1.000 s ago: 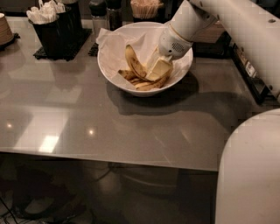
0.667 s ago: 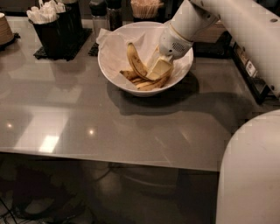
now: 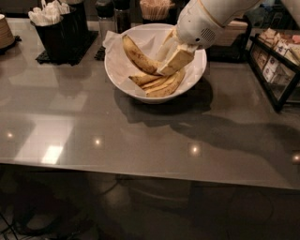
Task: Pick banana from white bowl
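The white bowl (image 3: 123,83) stands at the back middle of the grey table, with a crumpled white paper liner (image 3: 113,40) above its rim. The banana (image 3: 137,55), yellow with brown-black streaks, leans up out of the bowl, its top end pointing to the back left. My gripper (image 3: 168,65) reaches down into the bowl from the upper right. Its pale fingers (image 3: 177,59) are closed on the banana's lower end. Plainer yellow bananas (image 3: 161,86) lie in the bottom of the bowl under it.
Black cutlery holders (image 3: 60,29) stand on a mat at the back left, dark shakers (image 3: 114,16) behind the bowl, a stirrer cup (image 3: 154,8) further back. A brown cup (image 3: 4,31) is at the far left. A dark rack (image 3: 276,61) with packets stands at the right.
The streaked banana has risen and tilted further to the back left, away from the other bananas. The gripper has lifted slightly with it.
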### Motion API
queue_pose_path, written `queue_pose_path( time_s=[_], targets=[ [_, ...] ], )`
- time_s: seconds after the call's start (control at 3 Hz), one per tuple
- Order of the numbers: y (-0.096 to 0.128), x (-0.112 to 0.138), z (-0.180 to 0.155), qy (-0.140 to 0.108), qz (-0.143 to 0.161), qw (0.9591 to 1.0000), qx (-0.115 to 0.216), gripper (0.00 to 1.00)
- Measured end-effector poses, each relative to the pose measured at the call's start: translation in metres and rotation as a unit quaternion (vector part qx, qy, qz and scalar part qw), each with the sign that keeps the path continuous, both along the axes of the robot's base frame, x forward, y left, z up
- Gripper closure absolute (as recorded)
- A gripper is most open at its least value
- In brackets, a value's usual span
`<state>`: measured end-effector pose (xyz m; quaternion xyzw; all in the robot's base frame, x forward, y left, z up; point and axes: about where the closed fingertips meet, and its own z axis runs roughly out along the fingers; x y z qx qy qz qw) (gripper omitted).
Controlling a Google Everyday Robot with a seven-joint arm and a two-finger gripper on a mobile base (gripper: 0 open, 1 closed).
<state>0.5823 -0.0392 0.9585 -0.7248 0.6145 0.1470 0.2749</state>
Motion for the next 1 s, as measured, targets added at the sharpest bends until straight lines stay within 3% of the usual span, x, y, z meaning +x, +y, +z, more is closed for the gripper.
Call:
queue_pose_path(
  time_s=[0.33,0.67,1.0],
  targets=[
    [0.004,-0.034,0.032,-0.023,0.027,0.9993,0.012,1.0],
    [0.0,-0.054,0.032,-0.025,0.045,0.9968,0.062,1.0],
    [-0.004,-0.058,0.036,-0.025,0.042,0.9962,0.072,1.0]
  ],
)
